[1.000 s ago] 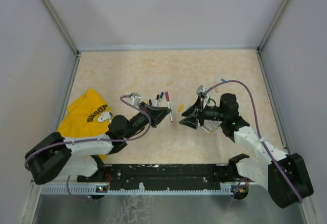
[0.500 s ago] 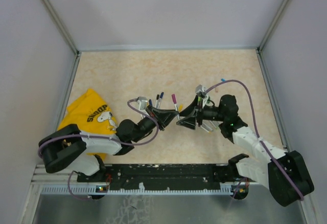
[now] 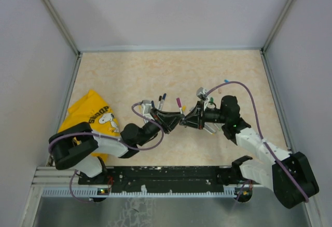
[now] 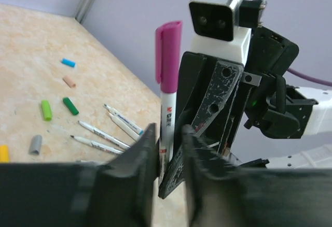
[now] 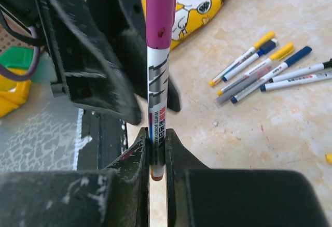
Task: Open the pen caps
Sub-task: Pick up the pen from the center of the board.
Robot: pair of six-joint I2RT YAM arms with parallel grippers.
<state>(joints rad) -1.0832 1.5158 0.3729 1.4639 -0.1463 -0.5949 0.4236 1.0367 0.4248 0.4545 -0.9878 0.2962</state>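
Observation:
One pen (image 5: pixel 158 82) with a white barrel and a magenta cap (image 4: pixel 168 51) stands upright between the two grippers over the middle of the table (image 3: pixel 180 109). My right gripper (image 5: pixel 157 144) is shut on the barrel's lower end. My left gripper (image 4: pixel 168 133) straddles the same barrel with its jaws a little apart: one finger lies against the pen, the other stands off it. In the top view the left gripper (image 3: pixel 176 119) and right gripper (image 3: pixel 185 121) meet tip to tip. Loose caps, green (image 4: pixel 46 110), blue (image 4: pixel 68 62) and grey (image 4: pixel 35 144), lie on the table.
Several pens (image 5: pixel 264 71) lie together on the table behind the left gripper, and a few uncapped ones (image 4: pixel 98 133) lie near the right arm. A yellow cloth (image 3: pixel 91 115) sits at the left. Grey walls close in the table on three sides.
The left arm carried the magenta-capped pen rightward to the right gripper. The right gripper shut on the barrel, and the left jaws eased apart.

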